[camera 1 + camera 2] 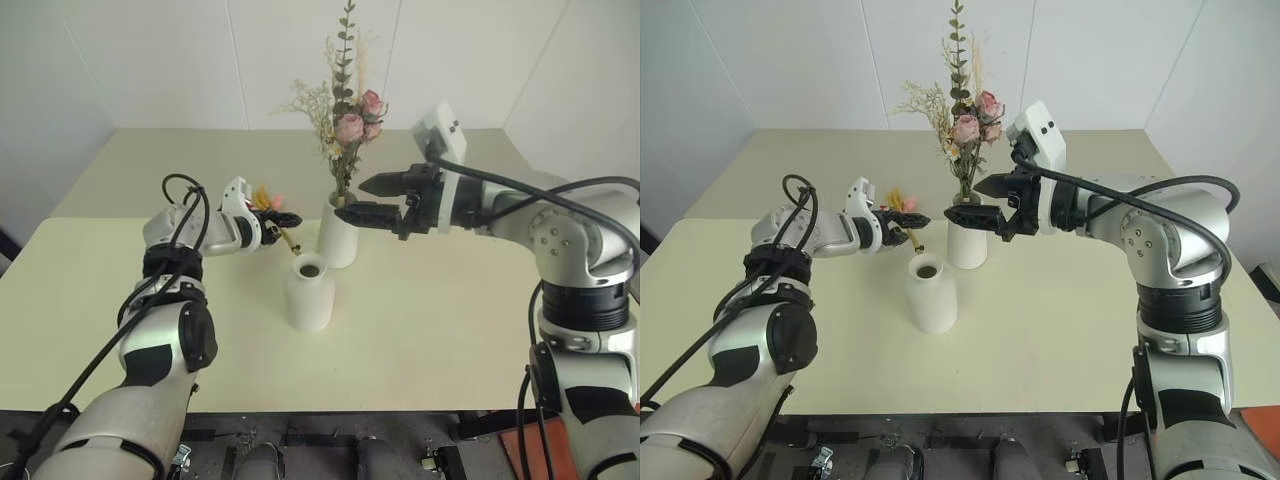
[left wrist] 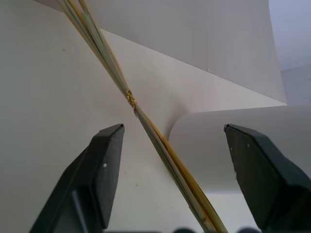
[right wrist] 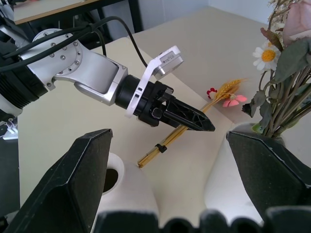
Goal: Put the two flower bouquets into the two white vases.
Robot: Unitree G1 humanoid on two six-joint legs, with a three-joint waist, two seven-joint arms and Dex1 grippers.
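Black fingers (image 2: 108,170) of the left gripper (image 1: 283,219) straddle the thin bundle (image 2: 146,128), parted, not yet clamped. Its stalks run diagonally between them. Right gripper (image 1: 372,200) hangs spread by the tall vase (image 1: 338,235).

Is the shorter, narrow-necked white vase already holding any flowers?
No: in the right wrist view the narrow-necked vase shows an empty dark mouth, while the thin bundle is between the left gripper's fingers behind it.
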